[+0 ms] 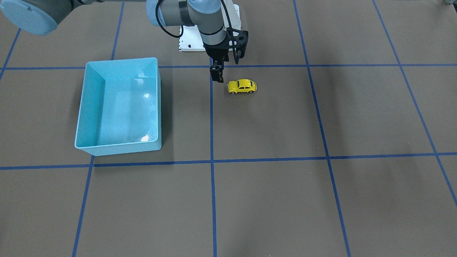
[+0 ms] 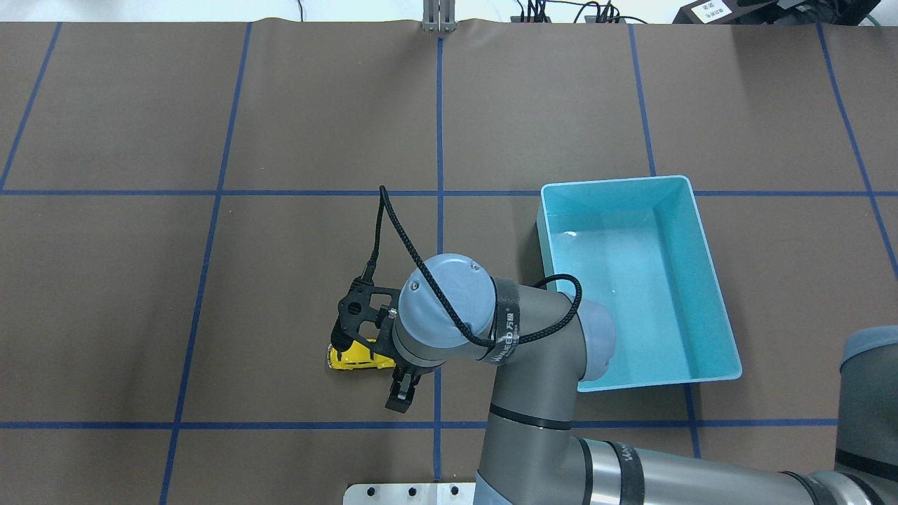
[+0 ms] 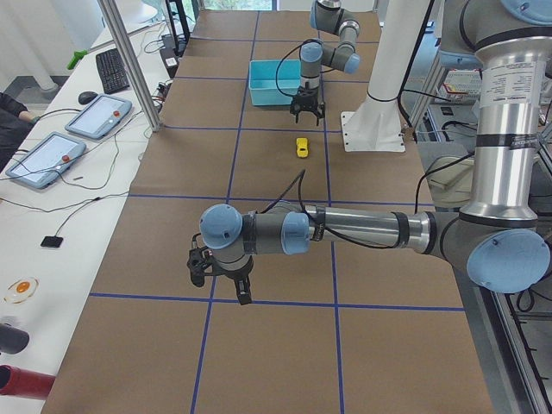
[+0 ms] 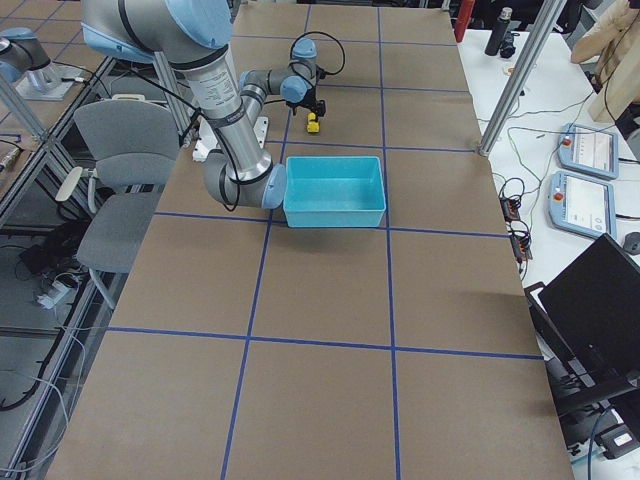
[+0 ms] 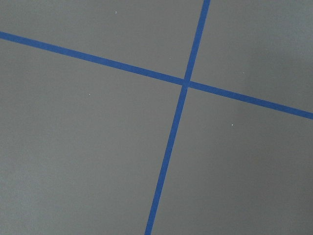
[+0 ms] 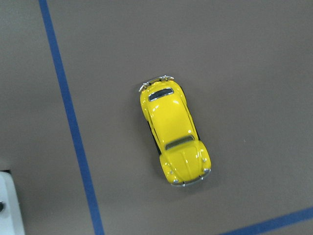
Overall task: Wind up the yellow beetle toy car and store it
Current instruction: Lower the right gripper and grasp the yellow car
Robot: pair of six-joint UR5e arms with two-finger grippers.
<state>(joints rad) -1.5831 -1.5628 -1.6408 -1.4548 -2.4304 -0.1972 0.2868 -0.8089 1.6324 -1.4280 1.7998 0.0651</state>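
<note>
The yellow beetle toy car (image 1: 242, 86) stands on its wheels on the brown table, near the robot's base. In the overhead view (image 2: 356, 358) my right wrist partly hides it. It lies centred in the right wrist view (image 6: 174, 134), where no fingers show. My right gripper (image 1: 218, 71) hovers close beside and above the car, open and empty; it also shows in the overhead view (image 2: 396, 386). My left gripper (image 3: 220, 280) shows only in the exterior left view, high over bare table far from the car. It is open.
A light blue bin (image 1: 93, 96) stands empty on the robot's right side, also seen from overhead (image 2: 610, 182). A white base plate (image 1: 192, 41) sits behind the car. Blue tape lines (image 5: 185, 82) cross the table.
</note>
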